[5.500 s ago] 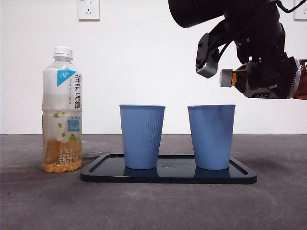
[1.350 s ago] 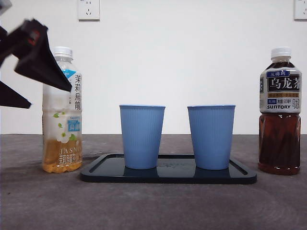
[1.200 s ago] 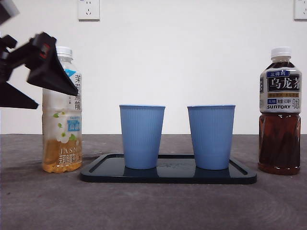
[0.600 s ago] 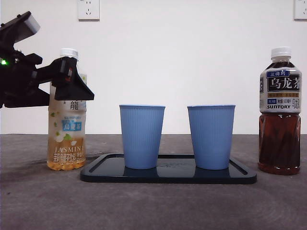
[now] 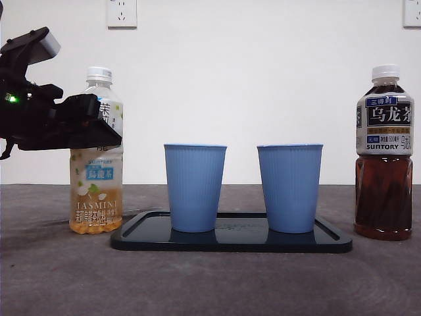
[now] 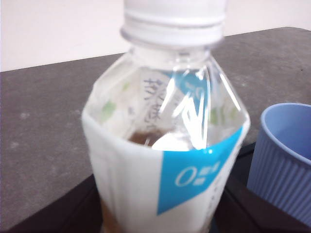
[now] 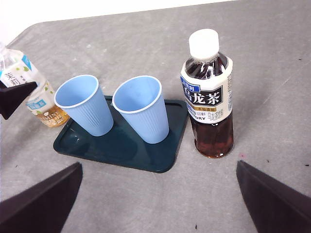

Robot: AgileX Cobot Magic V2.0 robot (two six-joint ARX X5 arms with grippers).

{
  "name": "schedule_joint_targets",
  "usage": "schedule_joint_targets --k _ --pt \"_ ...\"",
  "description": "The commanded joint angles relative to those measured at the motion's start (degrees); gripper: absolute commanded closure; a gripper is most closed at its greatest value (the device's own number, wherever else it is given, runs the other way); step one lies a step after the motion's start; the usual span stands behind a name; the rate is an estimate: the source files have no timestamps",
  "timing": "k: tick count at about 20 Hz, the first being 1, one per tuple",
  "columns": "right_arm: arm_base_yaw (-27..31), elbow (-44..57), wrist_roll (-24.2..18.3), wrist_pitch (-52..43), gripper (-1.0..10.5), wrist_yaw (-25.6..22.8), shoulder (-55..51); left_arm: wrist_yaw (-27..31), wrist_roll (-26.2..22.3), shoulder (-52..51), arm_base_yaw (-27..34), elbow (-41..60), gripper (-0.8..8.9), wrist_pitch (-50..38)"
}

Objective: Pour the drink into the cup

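The jasmine tea bottle (image 5: 96, 155) is now clamped by the left end effector (image 5: 89, 125) and shifted nearer the tray (image 5: 230, 241). The right end effector's (image 7: 158, 194) jaws are held apart.

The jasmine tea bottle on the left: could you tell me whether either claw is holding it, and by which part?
The left claw grips the jasmine tea bottle around its upper body, below the shoulder. The right claw holds nothing.
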State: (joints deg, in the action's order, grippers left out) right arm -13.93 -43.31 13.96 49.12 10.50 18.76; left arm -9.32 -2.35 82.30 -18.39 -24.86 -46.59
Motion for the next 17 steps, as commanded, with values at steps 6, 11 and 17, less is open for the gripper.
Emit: schedule_joint_targets --k 6,11,17 --pt "-0.3 -0.7 0.4 -0.2 4.4 0.0 0.1 1.4 -0.1 -12.5 -1.5 -8.1 5.97 26.0" --pt "-0.3 -0.7 0.3 -0.2 4.4 0.0 0.1 5.7 -4.0 -15.1 -5.7 -22.1 5.97 57.9" --pt "-0.3 -0.7 0.3 -0.2 4.4 -0.1 0.1 25.4 -13.8 -9.3 -14.6 -34.4 5.98 77.3"
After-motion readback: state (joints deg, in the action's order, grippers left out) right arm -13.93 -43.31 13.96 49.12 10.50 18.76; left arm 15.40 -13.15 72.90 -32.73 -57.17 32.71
